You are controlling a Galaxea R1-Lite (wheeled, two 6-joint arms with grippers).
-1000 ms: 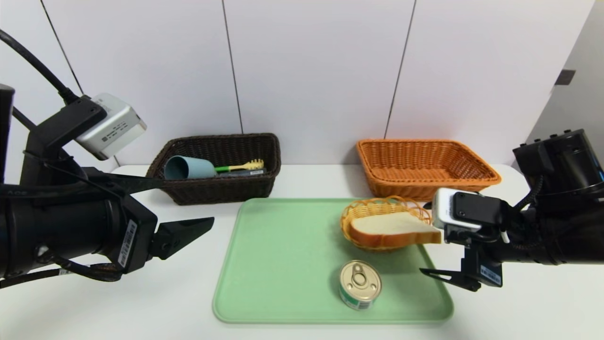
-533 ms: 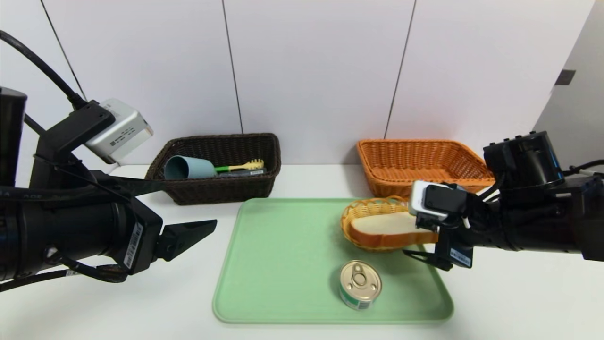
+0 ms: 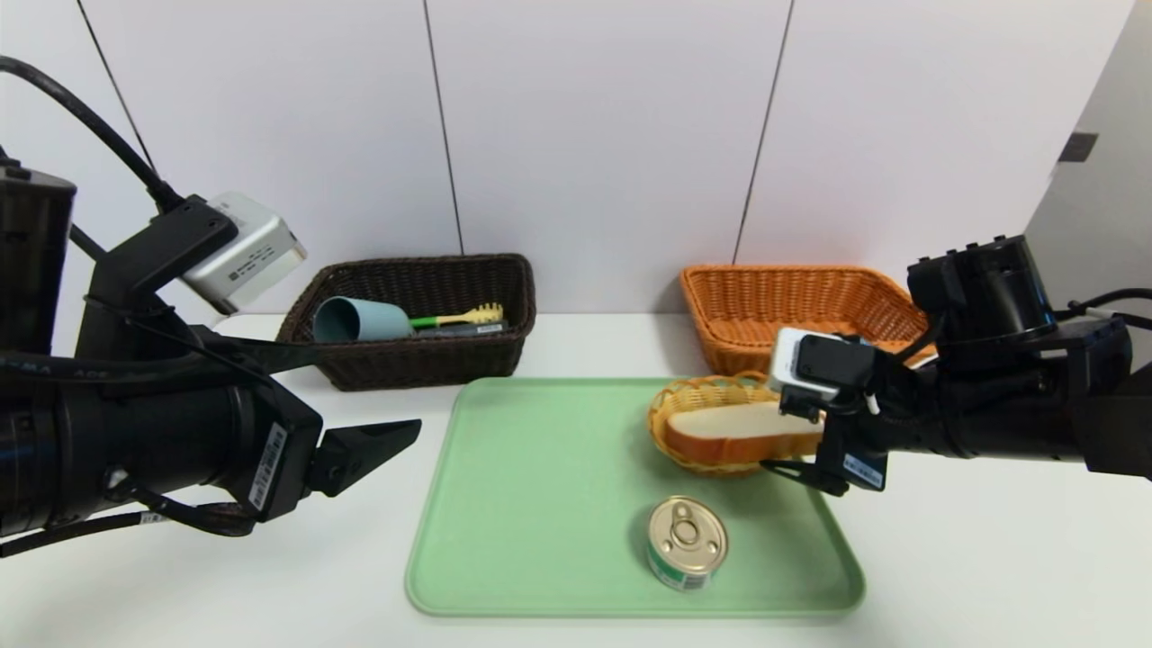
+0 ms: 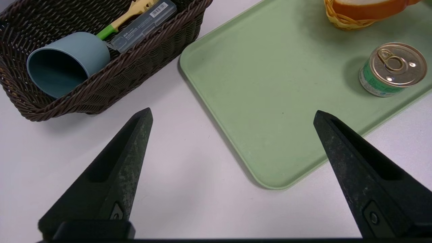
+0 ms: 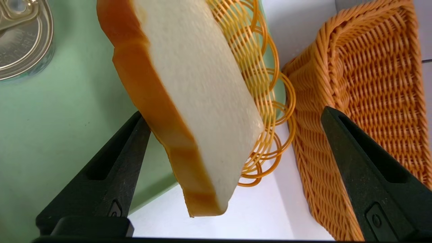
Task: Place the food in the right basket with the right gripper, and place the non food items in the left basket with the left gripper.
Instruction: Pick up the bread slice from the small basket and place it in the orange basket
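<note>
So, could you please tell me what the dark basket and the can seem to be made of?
The dark basket looks woven from brown, slightly glossy strands, perhaps wicker or plastic imitation, as its braided rim suggests. The can appears to be shiny metal, judging by its reflective lid and pull ring.

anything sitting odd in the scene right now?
Nothing spilled or visibly damaged. One oddity: the bread slice overhangs the small wicker basket towards the right gripper. Also, the blue cup lies on its side in the dark basket.
</note>
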